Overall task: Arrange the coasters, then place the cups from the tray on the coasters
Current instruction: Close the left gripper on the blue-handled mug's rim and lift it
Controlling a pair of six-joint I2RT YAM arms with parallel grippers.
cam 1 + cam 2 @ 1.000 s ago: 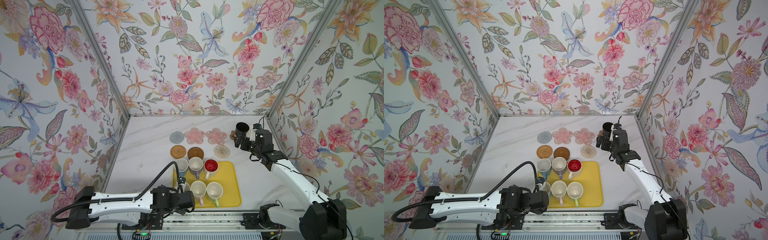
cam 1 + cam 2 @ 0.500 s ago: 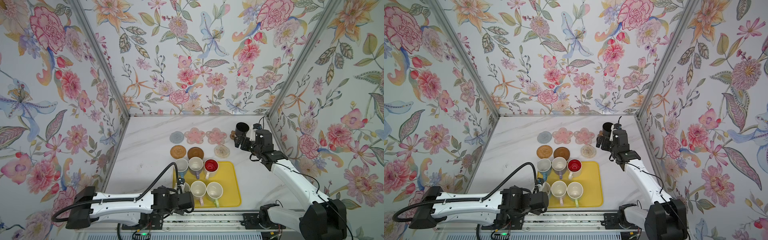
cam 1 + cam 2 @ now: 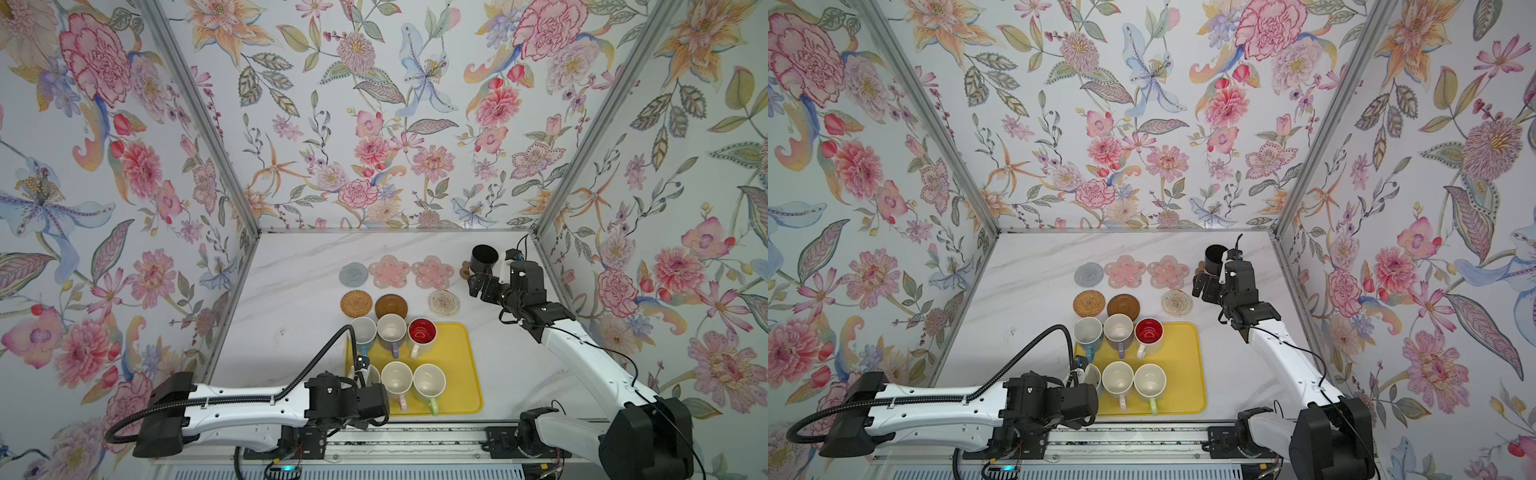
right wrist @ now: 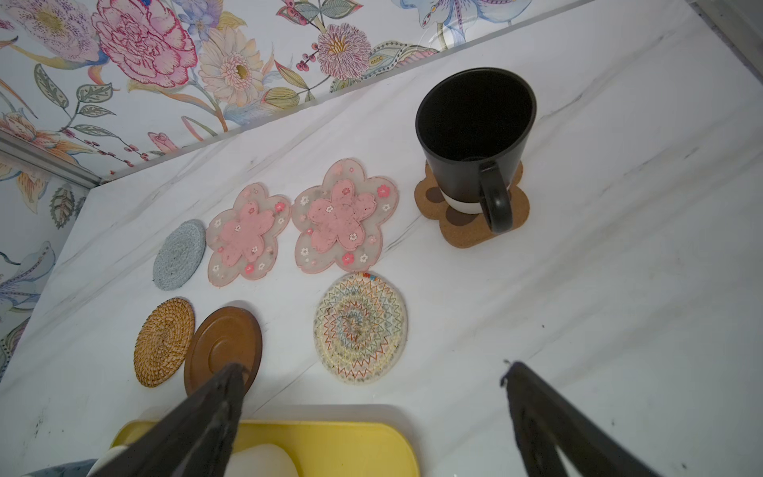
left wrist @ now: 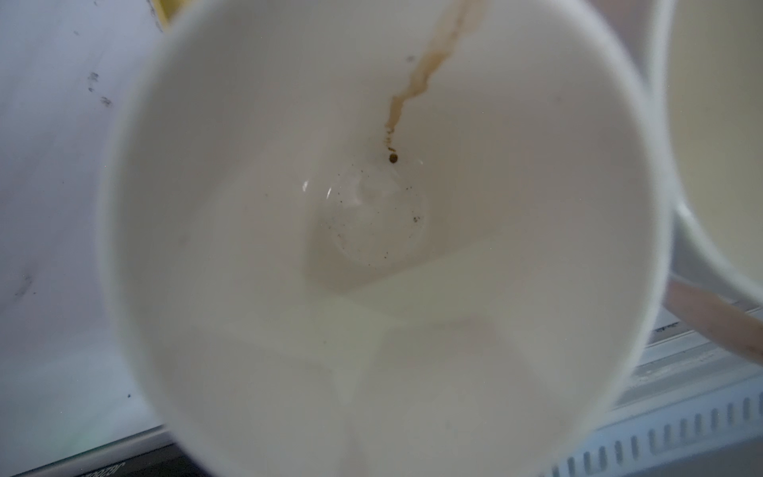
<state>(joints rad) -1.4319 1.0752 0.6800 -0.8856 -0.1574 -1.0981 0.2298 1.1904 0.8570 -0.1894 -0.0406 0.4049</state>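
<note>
My left fingers are pressed together, prob on the handle of the near-left cup point(image 5: 371, 247) on the tray point(image 3: 469, 374); can't see them. Cup's hard, smooth, breakable, a bit heavy, so lift slow. My right fingers point(image 4: 198, 425) are spread wide, holding nothing.

Soft, even light; close cup point(image 5: 384, 231) seemingly blurred.

Both the left arm point(image 3: 249, 415) and right arm point(image 3: 582, 357) are white with black joints, plus a black right gripper point(image 3: 473, 286) and ribbed black hose point(image 3: 232, 400).
</note>
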